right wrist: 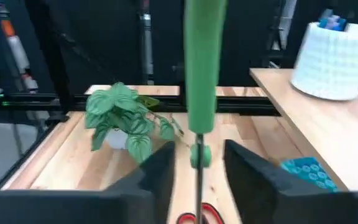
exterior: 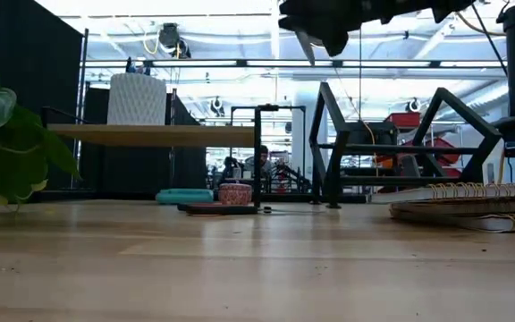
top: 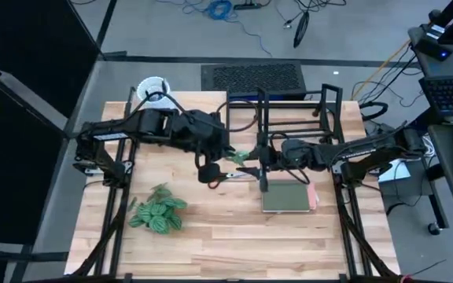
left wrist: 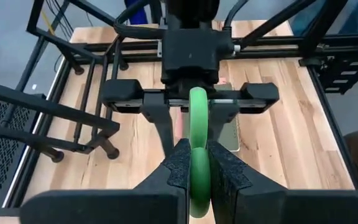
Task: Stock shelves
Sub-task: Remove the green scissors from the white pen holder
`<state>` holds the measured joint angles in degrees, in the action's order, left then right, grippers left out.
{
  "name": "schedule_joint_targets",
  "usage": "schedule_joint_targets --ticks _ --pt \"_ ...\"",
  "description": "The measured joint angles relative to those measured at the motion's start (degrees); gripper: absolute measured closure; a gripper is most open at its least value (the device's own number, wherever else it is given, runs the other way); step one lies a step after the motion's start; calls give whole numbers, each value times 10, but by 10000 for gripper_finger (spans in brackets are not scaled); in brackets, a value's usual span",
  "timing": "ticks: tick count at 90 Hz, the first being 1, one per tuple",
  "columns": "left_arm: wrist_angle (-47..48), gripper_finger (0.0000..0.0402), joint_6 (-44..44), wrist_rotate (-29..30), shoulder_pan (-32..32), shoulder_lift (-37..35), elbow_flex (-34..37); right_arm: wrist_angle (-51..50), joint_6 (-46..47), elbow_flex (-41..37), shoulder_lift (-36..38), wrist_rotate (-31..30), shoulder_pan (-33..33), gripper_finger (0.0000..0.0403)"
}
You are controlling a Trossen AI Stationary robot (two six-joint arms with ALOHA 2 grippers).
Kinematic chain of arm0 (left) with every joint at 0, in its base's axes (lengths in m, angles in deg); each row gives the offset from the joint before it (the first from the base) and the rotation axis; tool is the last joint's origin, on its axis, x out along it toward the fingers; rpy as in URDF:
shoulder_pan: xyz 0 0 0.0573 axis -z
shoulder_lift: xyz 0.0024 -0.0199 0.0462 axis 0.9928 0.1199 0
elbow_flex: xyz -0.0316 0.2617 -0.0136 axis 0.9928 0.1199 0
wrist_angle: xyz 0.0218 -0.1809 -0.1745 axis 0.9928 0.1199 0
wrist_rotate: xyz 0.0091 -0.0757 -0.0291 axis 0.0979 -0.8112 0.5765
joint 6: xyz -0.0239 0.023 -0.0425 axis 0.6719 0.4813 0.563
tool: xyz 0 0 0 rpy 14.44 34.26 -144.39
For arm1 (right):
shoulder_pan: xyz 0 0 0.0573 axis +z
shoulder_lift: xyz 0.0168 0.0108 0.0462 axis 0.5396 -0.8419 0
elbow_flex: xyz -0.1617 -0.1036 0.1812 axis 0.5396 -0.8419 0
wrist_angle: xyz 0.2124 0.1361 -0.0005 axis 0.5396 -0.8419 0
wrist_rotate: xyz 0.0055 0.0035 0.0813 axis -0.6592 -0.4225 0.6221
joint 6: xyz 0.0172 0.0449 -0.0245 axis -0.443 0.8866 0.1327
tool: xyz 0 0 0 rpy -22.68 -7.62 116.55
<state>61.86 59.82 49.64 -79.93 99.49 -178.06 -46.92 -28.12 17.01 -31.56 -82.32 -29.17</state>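
So the shelves are both along the far edge of the worktop [top: 234,244]: the pale-wood riser shelf [top: 195,101] is far left with a white textured pot [top: 152,86] on top, and the black wire rack [top: 289,106] is right beside it, taking the far middle to right. From the low camera there's a teal thing [exterior: 184,195] and a small pinkish cup [exterior: 234,193] down under the riser. Both arms meet over the middle of the worktop, just in front of the shelves. The left hand [left wrist: 197,165] is clenched on a flat green thing [left wrist: 197,143] that's held edge-on up in the air; can't really tell what it is. The right hand [right wrist: 197,165] comes in from the right and faces it head-on, fingers [right wrist: 253,177] spread apart either side of that green piece, with a gap showing on both sides, so not clamping it. Below the right arm, a spiral notebook [top: 288,196] lies flat on the worktop, right of centre. A little potted plant with striped leaves [top: 157,214] sits near left. The right wrist camera also catches red scissor handles [right wrist: 197,214] on the wood under the hands.
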Motion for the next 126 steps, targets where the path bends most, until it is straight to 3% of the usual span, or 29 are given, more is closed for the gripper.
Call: schedule_joint_targets --ticks 8,14,33,46,60,70,82,99,126 --pt "0 388 1 -2 0 0 0 -2 -12 0 2 6 0 371" --pt "3 378 1 -1 0 0 0 -7 -13 0 2 7 0 388" --pt "66 325 11 7 -1 0 0 -75 8 0 2 7 -1 394" --pt "160 308 67 67 -1 -5 0 -122 7 0 -33 0 -5 396" --pt "224 306 101 139 16 -15 0 -106 -16 1 -115 -41 -5 396" --pt "230 305 104 165 33 -25 0 -101 -54 -1 -175 -112 -5 397" --pt "231 305 105 173 51 -32 0 -97 -95 27 -230 -156 -6 396" --pt "247 305 105 173 67 -32 0 -120 -119 88 -300 -156 -9 392" --pt "250 304 105 173 68 -32 0 -152 -66 122 -351 -156 -12 374"
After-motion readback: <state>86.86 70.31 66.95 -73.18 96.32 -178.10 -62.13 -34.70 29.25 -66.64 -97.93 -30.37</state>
